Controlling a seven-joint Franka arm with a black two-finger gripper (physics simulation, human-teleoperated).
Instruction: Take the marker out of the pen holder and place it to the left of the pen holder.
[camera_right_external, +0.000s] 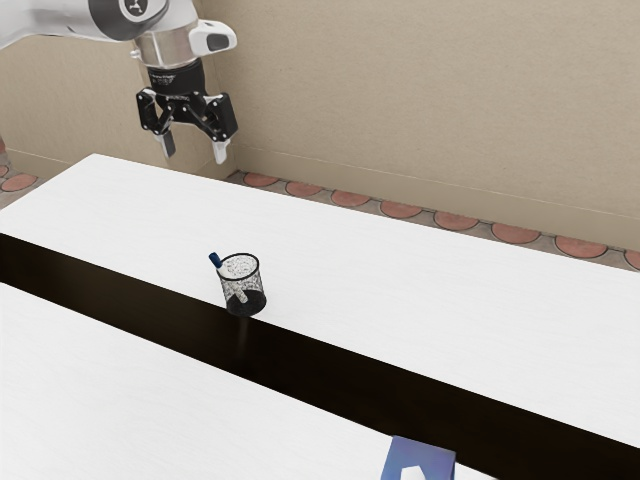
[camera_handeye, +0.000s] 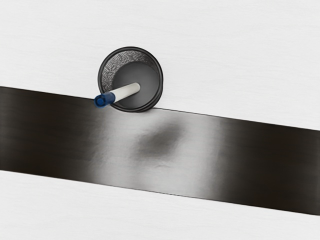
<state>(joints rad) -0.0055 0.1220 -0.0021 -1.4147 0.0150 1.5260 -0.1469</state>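
On the counter's (camera_right_external: 420, 290) far white part, at the dark strip's (camera_right_external: 330, 367) edge, the pen holder (camera_right_external: 250, 303) holds the marker (camera_handeye: 123, 93), its rim surrounding the shaft. My fingers (camera_right_external: 221, 152) hang high, wide apart and empty. A blue object (camera_right_external: 431, 456) sits near, toward the exterior view's right.

White rounded arm (camera_right_external: 60, 17), black circular badge (camera_right_external: 135, 6), silvery wrist collar (camera_right_external: 165, 47), black pincer (camera_right_external: 194, 153) dotted with pale screws

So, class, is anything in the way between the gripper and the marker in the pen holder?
Nothing visible stands between the open gripper and the marker, whose blue end leans out past the rim. Only the pen holder itself surrounds the marker's lower part.
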